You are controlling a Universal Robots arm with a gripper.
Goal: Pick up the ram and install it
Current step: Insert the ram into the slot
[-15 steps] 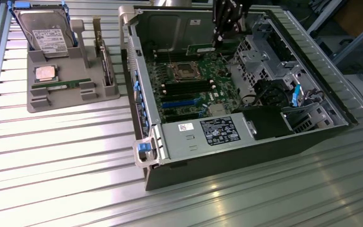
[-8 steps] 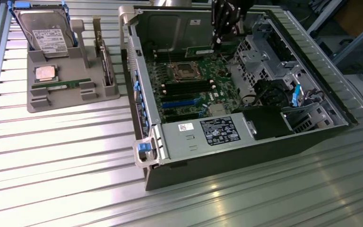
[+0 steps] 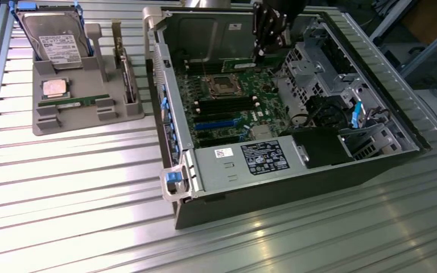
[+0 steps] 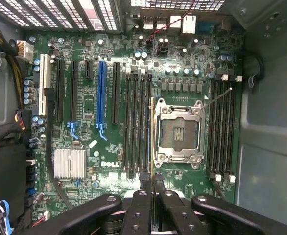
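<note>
My gripper (image 3: 259, 52) hangs inside the open computer case (image 3: 174, 102), shut on the ram (image 3: 250, 62), a thin green stick held by its top edge. In the wrist view the ram (image 4: 152, 139) shows edge-on as a narrow line running out from between my fingertips (image 4: 152, 185). It hovers over the motherboard (image 4: 84, 107), between the black memory slots (image 4: 136, 129) and the empty CPU socket (image 4: 179, 129). I cannot tell whether it touches a slot. A second green ram stick (image 3: 74, 104) lies in the grey holder tray (image 3: 89, 116) at the exterior view's left.
The tray also carries a hard drive (image 3: 52, 40) and a square silver CPU (image 3: 54, 87). More black memory slots (image 4: 222, 132) lie on the socket's other side. Case walls, a drive cage (image 3: 317, 62) and the power supply (image 3: 241, 162) surround the board.
</note>
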